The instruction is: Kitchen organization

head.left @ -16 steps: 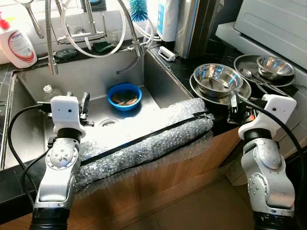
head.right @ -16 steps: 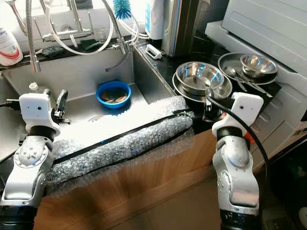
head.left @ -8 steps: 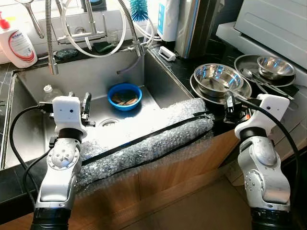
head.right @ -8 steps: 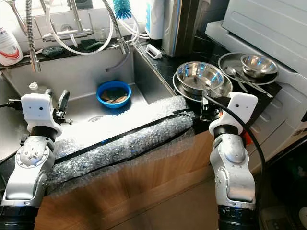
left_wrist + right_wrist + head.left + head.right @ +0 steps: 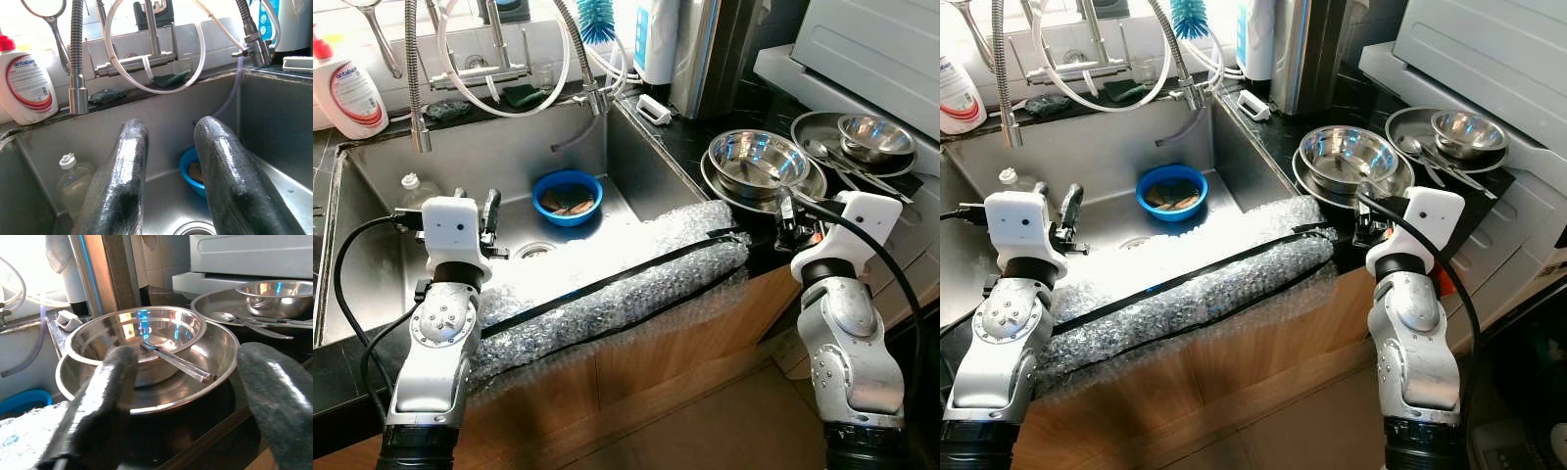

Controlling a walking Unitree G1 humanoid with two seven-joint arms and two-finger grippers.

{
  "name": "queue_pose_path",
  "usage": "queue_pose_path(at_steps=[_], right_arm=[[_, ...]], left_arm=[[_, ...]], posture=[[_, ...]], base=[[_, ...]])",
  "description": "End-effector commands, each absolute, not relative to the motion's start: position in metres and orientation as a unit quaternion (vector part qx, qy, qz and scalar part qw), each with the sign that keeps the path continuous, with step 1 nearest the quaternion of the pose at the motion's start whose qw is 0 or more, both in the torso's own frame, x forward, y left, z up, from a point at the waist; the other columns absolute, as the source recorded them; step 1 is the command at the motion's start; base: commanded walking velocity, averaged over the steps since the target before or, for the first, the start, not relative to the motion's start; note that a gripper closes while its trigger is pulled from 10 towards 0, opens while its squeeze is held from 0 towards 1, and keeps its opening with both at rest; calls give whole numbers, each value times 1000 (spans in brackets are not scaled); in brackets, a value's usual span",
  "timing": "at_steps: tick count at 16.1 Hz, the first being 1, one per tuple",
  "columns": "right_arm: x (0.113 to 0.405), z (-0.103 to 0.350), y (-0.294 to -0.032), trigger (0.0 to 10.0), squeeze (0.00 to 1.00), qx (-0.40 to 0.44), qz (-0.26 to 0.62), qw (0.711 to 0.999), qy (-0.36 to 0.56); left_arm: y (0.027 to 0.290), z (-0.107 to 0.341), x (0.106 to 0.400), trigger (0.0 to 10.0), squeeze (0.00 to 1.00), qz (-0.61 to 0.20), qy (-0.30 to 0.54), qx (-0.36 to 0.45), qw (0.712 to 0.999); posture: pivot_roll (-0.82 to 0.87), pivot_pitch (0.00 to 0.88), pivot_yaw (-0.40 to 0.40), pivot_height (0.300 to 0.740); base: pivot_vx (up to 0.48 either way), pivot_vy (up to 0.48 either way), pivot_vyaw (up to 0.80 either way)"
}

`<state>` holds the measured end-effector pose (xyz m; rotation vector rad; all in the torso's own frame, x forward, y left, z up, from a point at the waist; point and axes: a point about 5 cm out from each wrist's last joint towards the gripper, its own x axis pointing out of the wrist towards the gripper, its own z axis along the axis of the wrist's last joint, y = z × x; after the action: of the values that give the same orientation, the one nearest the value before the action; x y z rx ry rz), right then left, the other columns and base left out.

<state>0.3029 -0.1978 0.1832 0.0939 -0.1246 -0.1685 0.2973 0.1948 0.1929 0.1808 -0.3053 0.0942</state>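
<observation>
**Two grippers poised at sink and steel bowls**

The right gripper (image 5: 186, 406) stands wide apart, empty, just before two nested steel bowls (image 5: 759, 162) holding a utensil (image 5: 176, 361) on the black counter. Behind sits one steel plate (image 5: 822, 132) carrying one small bowl (image 5: 873, 135). The left gripper (image 5: 168, 186), narrowly parted and empty, hangs over the sink (image 5: 499, 162), where one blue bowl (image 5: 567, 196) and one bottle (image 5: 411, 188) lie.

The white plastic soap bottle with a red label (image 5: 27, 83), upper left of the frame, reads "antabax".
</observation>
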Motion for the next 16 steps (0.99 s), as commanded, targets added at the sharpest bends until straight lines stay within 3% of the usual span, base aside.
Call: queue_pose_path(at_steps=[1,16], right_arm=[[305,185,-197,0,0,53,-83,993,-66],[308,191,-188,0,0,55,-63,994,-76]], left_arm=[[193,197,295,10000,0,43,-161,98,981],[192,202,296,10000,0,46,-171,103,979]], posture=[[-23,92,-6,740],[-15,79,-10,740]], base=[[0,0,0],[0,0,0]])
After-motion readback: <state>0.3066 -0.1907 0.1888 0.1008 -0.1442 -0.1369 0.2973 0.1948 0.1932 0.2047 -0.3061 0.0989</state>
